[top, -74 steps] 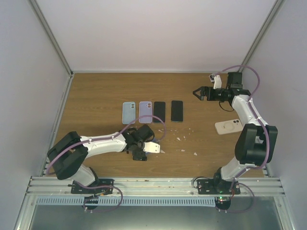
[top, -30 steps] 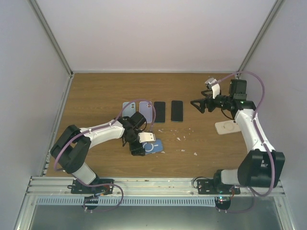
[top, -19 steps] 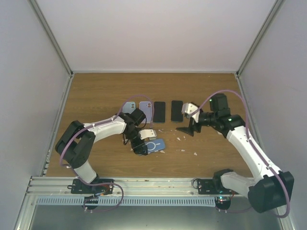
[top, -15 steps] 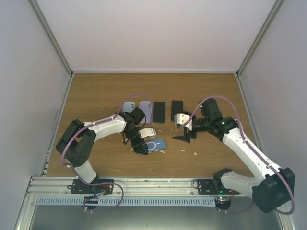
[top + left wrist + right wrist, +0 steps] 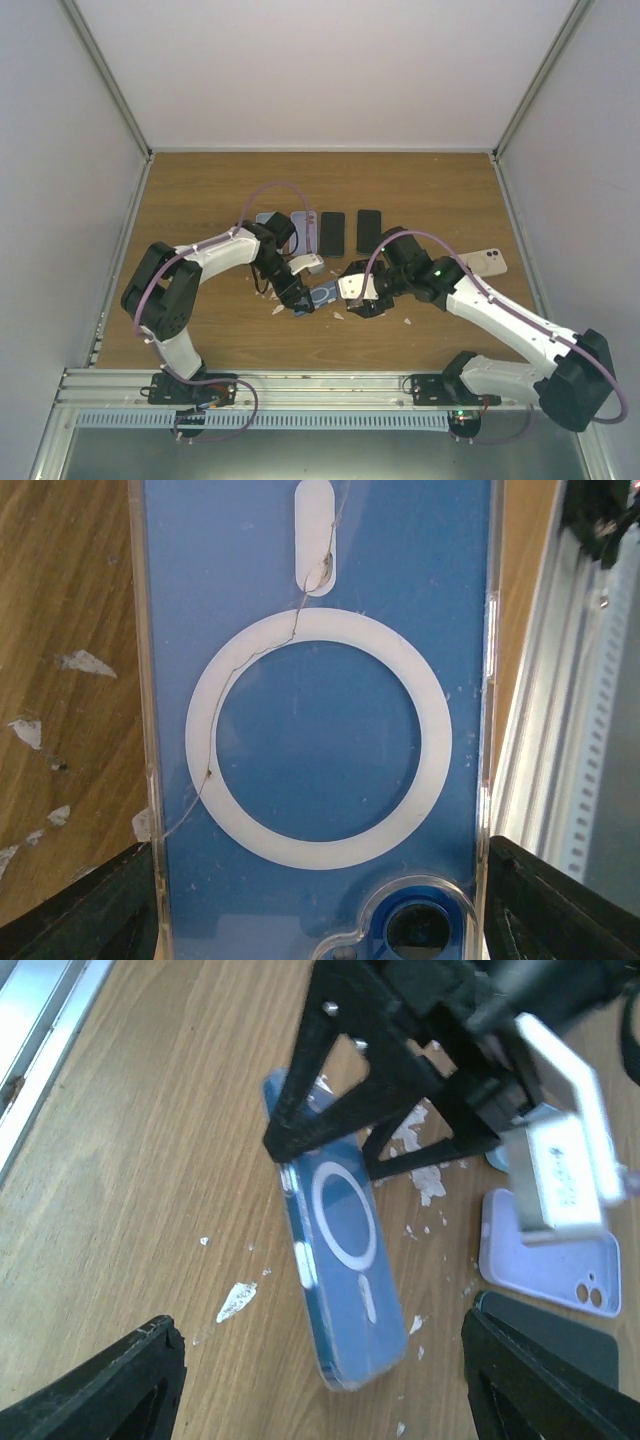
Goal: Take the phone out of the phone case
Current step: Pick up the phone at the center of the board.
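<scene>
Two robot arms meet over a wooden counter [image 5: 200, 190], near its middle and a little toward the near edge. The left pincer [image 5: 301, 300] grips a blue phone [image 5: 345, 1260] in its clear case [image 5: 140, 680] across the width at the camera end, one finger on each long side. The phone's back faces up and shows a white ring with a fine crack running through it. The phone is held tilted with its free end higher, clear of the wood.

The right pincer [image 5: 320, 1345] hovers just beside the free end. Its fingers [image 5: 110, 1390] stand wide apart and touch nothing. A lilac case [image 5: 545, 1260] and a black phone [image 5: 332, 232] lie toward the far edge. White flecks [image 5: 238, 1300] are scattered on the wood.

We judge the step in hand to be the second grip, after which the case can be peeled away. To do it well, we would line the right fingers up with the free end and close on the case lip at one corner, not flat across the phone. The left grip should stay firm but light, because squeezing both long sides clamps the case onto the phone. We would peel slowly, as the back is already cracked. We would also keep the phone low over the wood in case it slips.
</scene>
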Available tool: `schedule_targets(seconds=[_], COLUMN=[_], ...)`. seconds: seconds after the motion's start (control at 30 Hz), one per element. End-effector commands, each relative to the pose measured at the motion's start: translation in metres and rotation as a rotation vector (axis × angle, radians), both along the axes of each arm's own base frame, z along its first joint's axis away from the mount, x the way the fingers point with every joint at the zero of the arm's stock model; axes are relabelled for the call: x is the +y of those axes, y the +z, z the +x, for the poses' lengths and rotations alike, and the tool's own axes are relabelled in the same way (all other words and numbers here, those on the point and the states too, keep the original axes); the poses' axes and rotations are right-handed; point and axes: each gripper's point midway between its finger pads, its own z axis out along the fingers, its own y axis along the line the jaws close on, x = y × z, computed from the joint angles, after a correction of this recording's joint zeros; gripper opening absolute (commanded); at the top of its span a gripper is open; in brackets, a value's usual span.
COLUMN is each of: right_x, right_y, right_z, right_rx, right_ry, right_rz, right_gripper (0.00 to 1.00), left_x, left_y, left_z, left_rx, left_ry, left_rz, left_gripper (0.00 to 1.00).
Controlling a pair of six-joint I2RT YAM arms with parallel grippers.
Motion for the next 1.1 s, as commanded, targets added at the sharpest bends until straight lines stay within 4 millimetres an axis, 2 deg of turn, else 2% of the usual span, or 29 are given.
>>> schedule_targets(seconds=[0.0, 0.23, 0.5, 0.7, 0.87, 0.97, 1.07], right_x=[0.007, 0.014, 0.024, 0.030, 0.032, 0.035, 0.039], right_y=[-0.014, -0.029, -0.043, -0.044, -0.051, -0.054, -0.052], right_z=[-0.001, 0.018, 0.023, 0.032, 0.033, 0.033, 0.034], right_rx=[-0.092, -0.253, -0.359, -0.419, -0.422, -0.401, -0.364], right_ry=[0.048, 0.052, 0.077, 0.064, 0.069, 0.058, 0.036], right_rz=[-0.071, -0.169, -0.243, -0.286, -0.311, -0.311, -0.308], right_gripper=[0.74, 0.70, 0.62, 0.50, 0.37, 0.28, 0.14], left_x=[-0.014, -0.018, -0.021, -0.025, -0.026, -0.027, -0.026], left_y=[0.027, 0.037, 0.043, 0.051, 0.054, 0.056, 0.057], left_z=[0.005, 0.003, 0.001, 0.000, 0.000, -0.001, -0.001], left_rx=[0.089, 0.139, 0.185, 0.228, 0.245, 0.253, 0.248], left_ry=[0.041, 0.057, 0.080, 0.099, 0.102, 0.103, 0.101], left_rz=[-0.129, -0.159, -0.169, -0.191, -0.199, -0.200, -0.199], left_gripper=[0.31, 0.30, 0.28, 0.27, 0.27, 0.27, 0.27])
